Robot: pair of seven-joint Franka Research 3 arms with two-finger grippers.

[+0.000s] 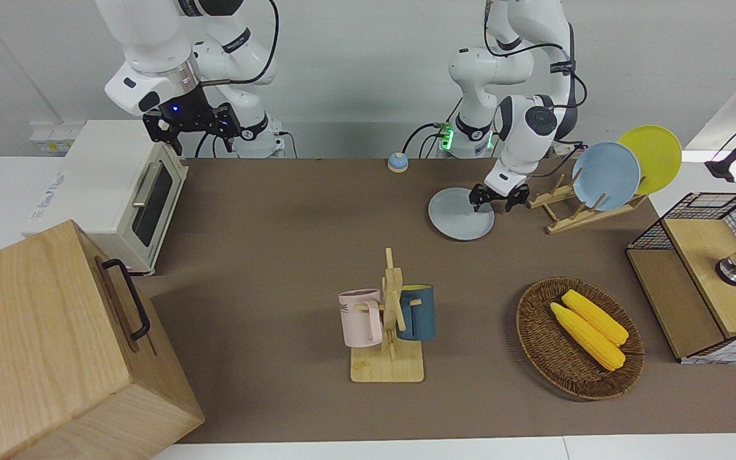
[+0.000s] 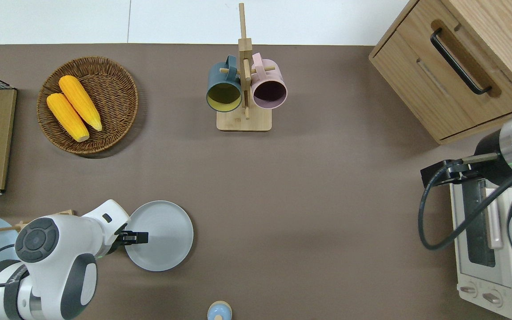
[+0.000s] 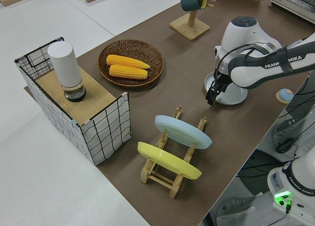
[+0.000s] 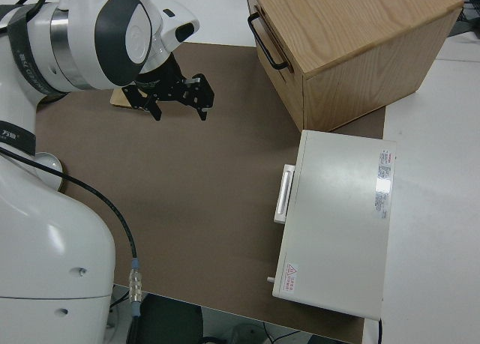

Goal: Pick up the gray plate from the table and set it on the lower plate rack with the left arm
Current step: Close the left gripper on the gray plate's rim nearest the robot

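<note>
We observed the gray plate (image 2: 160, 235) lying flat on the bench (image 2: 309, 186), in the lower left of the overhead view and the upper right of centre in the front view (image 1: 459, 214). The left claw (image 2: 137, 238) was over the plate's rim on the side toward the left arm's end of the bench; in the front view (image 1: 494, 199) its two fingers stood apart, one over the plate and one past its edge, so we recorded it as released, with nothing grasped. In the left side view the claw (image 3: 212, 94) pointed down at the plate's edge (image 3: 235, 100).

The lower plate rack (image 1: 566, 211) stood just beside the plate, toward the left arm's end of the bench. It carried a sky-blue plate (image 1: 605, 176) and a yellow plate (image 1: 655, 156), both leaning on edge; its slots nearest the gray plate were unoccupied (image 3: 189, 126).

The right arm was parked, its claw (image 4: 178, 95) released in the right side view.
</note>
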